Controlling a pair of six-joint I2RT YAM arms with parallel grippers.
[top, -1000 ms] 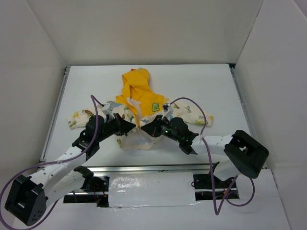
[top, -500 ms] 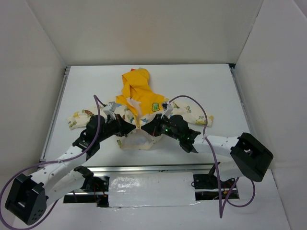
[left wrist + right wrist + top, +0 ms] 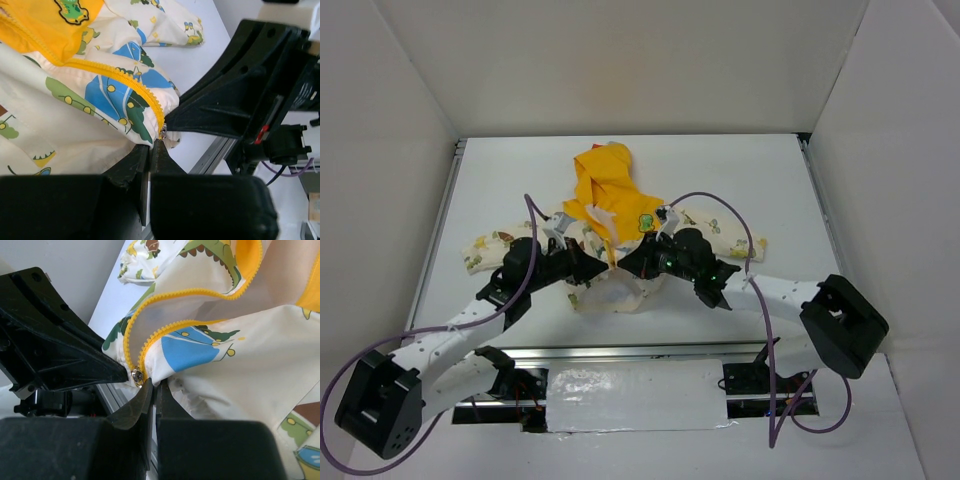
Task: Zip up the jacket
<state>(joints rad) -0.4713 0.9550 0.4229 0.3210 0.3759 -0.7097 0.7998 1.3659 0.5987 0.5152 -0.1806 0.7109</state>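
Note:
The jacket (image 3: 605, 215) lies in the middle of the table, cream with cartoon prints, its yellow hood (image 3: 600, 172) towards the far side and the green patch (image 3: 646, 222) on the chest. Its front is open, and the two yellow zipper (image 3: 131, 83) rows meet only at the bottom hem, where a metal slider (image 3: 136, 376) sits. My left gripper (image 3: 152, 144) is shut on the hem just under the zipper end. My right gripper (image 3: 156, 385) is shut on the hem beside the slider. Both grippers (image 3: 592, 268) (image 3: 638, 266) face each other and hold the hem raised.
The sleeves (image 3: 485, 245) (image 3: 725, 238) spread out to the left and right. A metal rail (image 3: 620, 352) runs along the table's near edge by the arm bases. White walls (image 3: 380, 180) enclose the table on three sides. Purple cables (image 3: 720, 215) loop over both arms.
Both grippers have barely moved with the hem, which now bulges below them. The right arm's elbow has shifted slightly.

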